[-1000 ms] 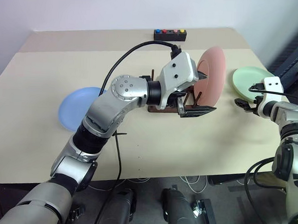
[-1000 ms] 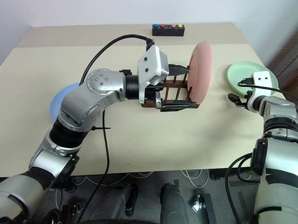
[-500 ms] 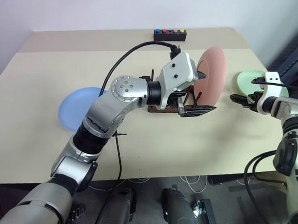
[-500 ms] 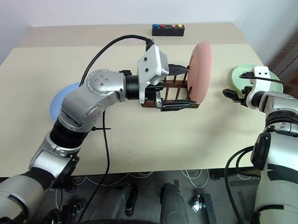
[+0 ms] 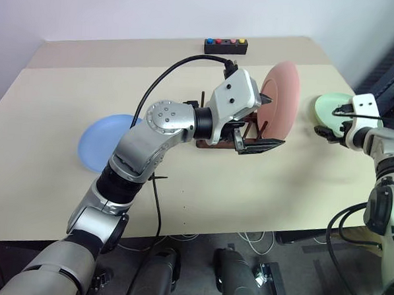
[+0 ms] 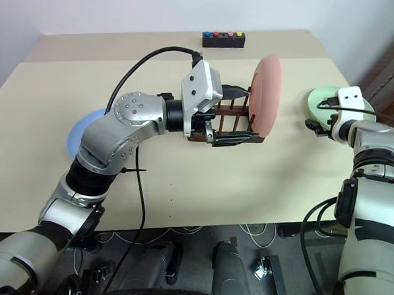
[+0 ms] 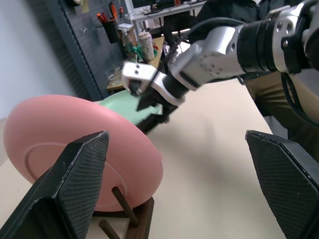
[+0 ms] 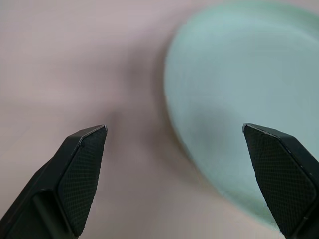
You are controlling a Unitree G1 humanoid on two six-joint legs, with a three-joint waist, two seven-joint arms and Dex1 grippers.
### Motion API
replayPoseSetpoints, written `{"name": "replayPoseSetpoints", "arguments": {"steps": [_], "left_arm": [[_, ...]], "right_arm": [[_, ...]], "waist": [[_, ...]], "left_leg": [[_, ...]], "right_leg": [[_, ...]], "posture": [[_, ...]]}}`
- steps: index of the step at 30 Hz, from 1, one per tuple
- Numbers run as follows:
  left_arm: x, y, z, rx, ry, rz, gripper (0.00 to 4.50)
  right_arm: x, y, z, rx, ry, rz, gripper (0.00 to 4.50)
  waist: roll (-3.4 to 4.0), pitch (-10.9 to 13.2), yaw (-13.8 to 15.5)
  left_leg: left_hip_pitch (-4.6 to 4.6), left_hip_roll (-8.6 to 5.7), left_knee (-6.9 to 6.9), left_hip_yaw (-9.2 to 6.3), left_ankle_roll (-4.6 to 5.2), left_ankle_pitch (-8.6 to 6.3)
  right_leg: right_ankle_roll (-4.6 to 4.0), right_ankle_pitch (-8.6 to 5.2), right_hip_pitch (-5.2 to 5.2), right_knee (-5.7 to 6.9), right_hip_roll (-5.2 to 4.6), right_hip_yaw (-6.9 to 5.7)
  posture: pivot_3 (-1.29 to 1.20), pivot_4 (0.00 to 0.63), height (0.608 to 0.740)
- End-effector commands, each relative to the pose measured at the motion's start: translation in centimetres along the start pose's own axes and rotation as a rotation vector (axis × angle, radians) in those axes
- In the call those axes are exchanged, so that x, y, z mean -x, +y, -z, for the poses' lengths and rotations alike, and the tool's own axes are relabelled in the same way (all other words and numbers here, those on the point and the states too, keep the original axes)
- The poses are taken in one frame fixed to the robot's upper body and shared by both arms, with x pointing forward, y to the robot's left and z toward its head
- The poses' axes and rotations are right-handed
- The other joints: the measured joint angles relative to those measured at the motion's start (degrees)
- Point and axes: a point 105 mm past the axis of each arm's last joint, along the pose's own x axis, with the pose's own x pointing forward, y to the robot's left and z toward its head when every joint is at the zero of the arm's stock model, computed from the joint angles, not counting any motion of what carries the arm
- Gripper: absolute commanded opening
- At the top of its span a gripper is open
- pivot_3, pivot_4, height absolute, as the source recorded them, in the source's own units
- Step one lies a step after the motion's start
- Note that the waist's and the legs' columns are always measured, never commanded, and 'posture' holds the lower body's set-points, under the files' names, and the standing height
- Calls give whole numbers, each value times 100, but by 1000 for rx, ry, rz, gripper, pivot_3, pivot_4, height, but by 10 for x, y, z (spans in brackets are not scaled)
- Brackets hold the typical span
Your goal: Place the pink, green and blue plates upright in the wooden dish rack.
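Left gripper (image 5: 254, 134) was spread wide and empty, level beside the wooden dish rack (image 6: 228, 126), just short of the pink plate (image 5: 282, 99), which stood upright in the rack's right end. Blue plate (image 5: 105, 143) lay flat well to the left of that gripper, by the left elbow. Right gripper (image 6: 317, 126) was spread too, holding nothing, fingers at the near-left rim of the green plate (image 8: 239, 104), flat on the table (image 5: 247, 190). Button box (image 5: 224, 45) sat farthest back.

The right gripper (image 5: 330, 131) still sits in about the same place, at the green plate's (image 5: 331, 108) near edge.
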Motion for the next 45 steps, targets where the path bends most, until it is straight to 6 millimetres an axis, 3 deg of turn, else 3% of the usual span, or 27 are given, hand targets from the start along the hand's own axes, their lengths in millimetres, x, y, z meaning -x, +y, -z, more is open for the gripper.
{"name": "replayPoseSetpoints", "arguments": {"steps": [1, 14, 21, 28, 34, 37, 44, 45], "left_arm": [[5, 1, -16, -36, -51, -16, 4500], [4, 0, -16, -25, -56, -15, 4500], [4, -1, -15, -20, -58, -16, 4500], [4, -1, -15, -17, -56, -19, 4500], [5, -2, -15, -11, -54, -20, 4500], [5, -2, -15, -9, -54, -20, 4500], [5, -1, -14, -8, -52, -23, 4500], [5, -1, -14, -8, -52, -24, 4500]], "right_arm": [[6, -7, -1, -4, 9, 2, 4463], [15, 14, -27, -97, -17, -209, 4463], [17, 5, -43, -84, -98, -142, 4463], [16, -8, -23, 75, -39, -66, 4463], [15, -11, 0, 96, 56, -57, 4463], [15, -17, 6, 102, 73, -12, 3675], [15, -18, 6, 99, 69, 1, 259], [15, -18, 6, 100, 66, 3, 58]], "waist": [[0, 0, -10], [0, 0, -15], [0, 0, -4], [0, 0, -4], [1, 0, -13], [1, 0, -15], [1, -1, -9], [0, -1, -6]], "left_leg": [[0, 0, 0, 0, 0, 0], [1, 1, 1, 0, 2, -1], [0, 1, 0, 0, 3, -2], [0, 0, 1, 1, 0, 0], [0, 0, 1, 1, -2, 1], [1, 1, 0, 1, -2, 1], [1, 1, 0, 1, -3, 2], [1, 1, 0, 1, -3, 1]], "right_leg": [[0, 0, 0, 0, 0, 0], [0, 0, 0, 1, 1, 0], [0, 0, 0, 1, 0, 0], [0, 1, 0, 0, 0, 0], [0, 1, 0, 1, 0, 0], [0, 1, 0, 1, 1, 0], [0, 1, 0, 1, 1, 0], [0, 1, 0, 1, 1, 0]], "posture": [[0, 150, 740], [0, 150, 740], [0, 150, 740], [0, 150, 740], [0, 150, 740], [0, 150, 740], [0, 150, 740], [0, 150, 740]]}}
